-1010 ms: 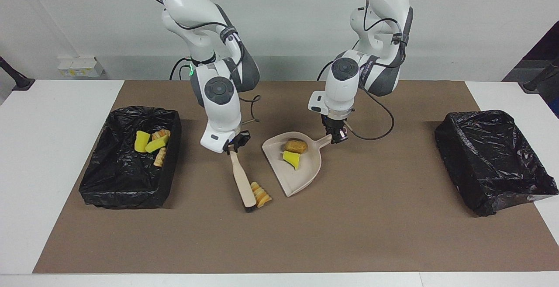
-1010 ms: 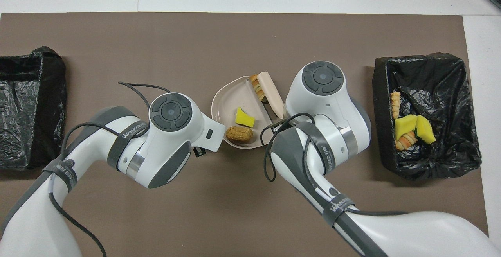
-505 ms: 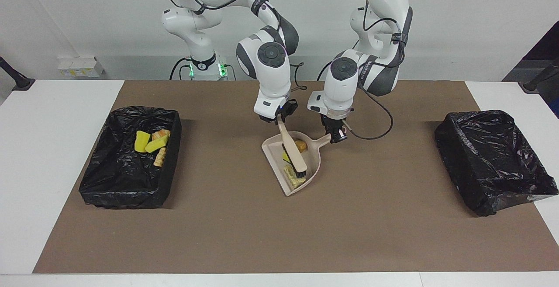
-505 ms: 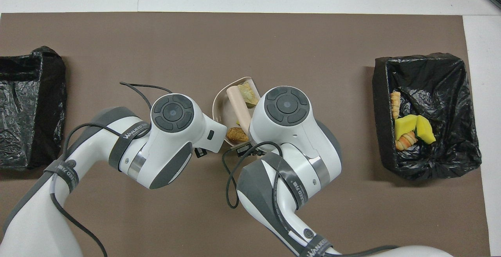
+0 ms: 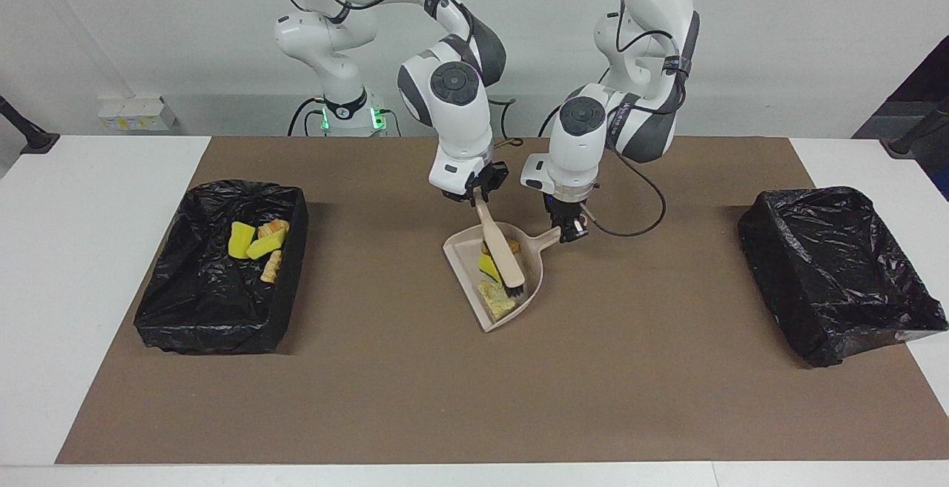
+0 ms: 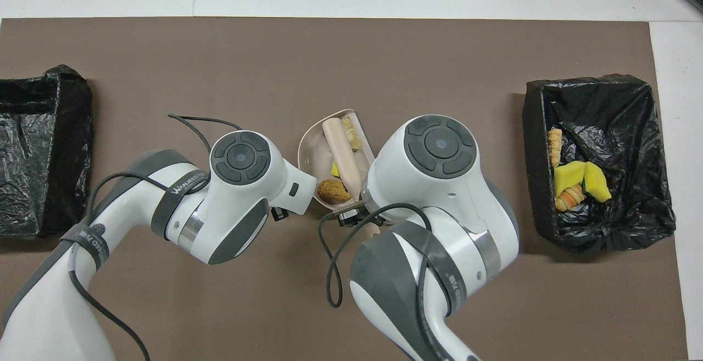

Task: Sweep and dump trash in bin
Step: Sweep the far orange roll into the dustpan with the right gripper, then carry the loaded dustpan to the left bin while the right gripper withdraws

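A beige dustpan point(image 5: 463, 256) point(image 6: 310, 155) lies mid-mat, and my left gripper point(image 5: 571, 232) is shut on its handle. My right gripper point(image 5: 479, 190) is shut on the handle of a beige brush point(image 5: 503, 253) point(image 6: 341, 152), whose bristles hover above the pan. Three pieces of trash lie in the pan. A yellow sponge piece point(image 5: 488, 267) point(image 6: 334, 170) sits beside the brush. A tan sliced chunk point(image 5: 494, 299) point(image 6: 350, 132) lies near the pan's lip. A brown bread chunk point(image 6: 333, 189) sits near the handle, mostly hidden by the brush in the facing view.
A black-lined bin point(image 5: 215, 328) point(image 6: 535, 152) at the right arm's end holds several scraps point(image 5: 256, 242). Another black-lined bin point(image 5: 838, 279) point(image 6: 38, 152) stands at the left arm's end. A brown mat point(image 5: 445, 398) covers the white table.
The right arm swung the brush from the mat beside the dustpan over the pan, pushing the tan sliced chunk in. The left gripper and the dustpan barely moved.
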Robot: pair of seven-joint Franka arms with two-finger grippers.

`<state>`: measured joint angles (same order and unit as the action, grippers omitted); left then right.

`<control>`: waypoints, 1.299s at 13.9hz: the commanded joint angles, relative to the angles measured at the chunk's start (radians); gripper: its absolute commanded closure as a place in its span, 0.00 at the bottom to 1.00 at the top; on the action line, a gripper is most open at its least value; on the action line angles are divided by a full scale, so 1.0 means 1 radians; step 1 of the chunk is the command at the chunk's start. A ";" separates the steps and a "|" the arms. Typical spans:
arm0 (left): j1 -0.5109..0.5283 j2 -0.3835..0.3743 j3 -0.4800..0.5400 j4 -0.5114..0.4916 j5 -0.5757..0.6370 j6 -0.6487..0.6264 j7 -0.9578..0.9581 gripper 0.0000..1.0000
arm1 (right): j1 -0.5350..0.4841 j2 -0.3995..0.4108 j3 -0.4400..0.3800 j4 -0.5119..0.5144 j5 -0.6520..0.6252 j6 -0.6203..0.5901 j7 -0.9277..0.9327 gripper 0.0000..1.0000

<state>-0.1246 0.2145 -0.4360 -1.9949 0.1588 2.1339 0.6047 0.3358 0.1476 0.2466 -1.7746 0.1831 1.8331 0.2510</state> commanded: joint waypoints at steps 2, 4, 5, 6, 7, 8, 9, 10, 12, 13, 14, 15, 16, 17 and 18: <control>0.048 -0.007 0.010 0.002 -0.007 -0.022 0.153 1.00 | -0.004 -0.138 0.003 -0.136 0.026 -0.026 0.077 1.00; 0.075 -0.021 0.017 0.002 -0.007 -0.022 0.229 1.00 | 0.012 -0.183 0.008 -0.186 0.024 -0.017 0.172 1.00; 0.077 -0.027 0.052 0.004 -0.007 -0.022 0.284 1.00 | 0.047 -0.200 0.008 -0.203 0.024 -0.012 0.248 1.00; 0.076 -0.036 0.078 0.004 -0.007 -0.016 0.344 1.00 | 0.070 -0.213 0.008 -0.215 0.024 -0.011 0.310 1.00; 0.077 -0.043 0.103 0.007 -0.007 -0.011 0.396 1.00 | 0.090 -0.227 0.008 -0.227 0.024 -0.002 0.356 1.00; 0.076 -0.046 0.144 0.013 -0.007 -0.006 0.452 1.00 | 0.120 -0.230 0.008 -0.232 0.027 0.015 0.402 1.00; 0.077 -0.046 0.172 0.016 -0.008 0.000 0.499 1.00 | 0.140 -0.232 0.010 -0.232 0.026 0.029 0.445 1.00; 0.077 -0.047 0.201 0.018 -0.008 0.014 0.538 1.00 | 0.182 -0.226 0.008 -0.232 0.026 0.050 0.480 1.00; 0.080 -0.052 0.250 0.018 -0.027 0.059 0.627 1.00 | 0.273 -0.204 0.008 -0.265 0.018 0.156 0.578 1.00; 0.082 -0.052 0.272 0.024 -0.066 0.069 0.673 1.00 | 0.326 -0.186 0.008 -0.278 0.009 0.205 0.606 1.00; 0.082 -0.050 0.299 0.036 -0.120 0.070 0.729 1.00 | 0.366 -0.159 0.008 -0.278 0.006 0.243 0.649 1.00; 0.082 -0.049 0.322 0.048 -0.165 0.072 0.792 1.00 | 0.399 -0.136 0.008 -0.276 -0.016 0.280 0.706 1.00; 0.083 -0.044 0.351 0.065 -0.200 0.069 0.850 1.00 | 0.437 -0.103 0.008 -0.276 -0.055 0.300 0.765 1.00; 0.083 -0.043 0.377 0.077 -0.225 0.066 0.897 1.00 | 0.477 -0.067 0.008 -0.275 -0.101 0.317 0.827 1.00; 0.085 -0.043 0.396 0.080 -0.254 0.064 0.937 1.00 | 0.500 -0.042 0.008 -0.276 -0.129 0.342 0.876 1.00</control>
<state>-0.0421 0.1805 -0.0734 -1.9307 -0.0378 2.1972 1.4555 0.7971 0.0524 0.2601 -2.0547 0.1140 2.1283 1.0401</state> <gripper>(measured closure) 0.670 0.749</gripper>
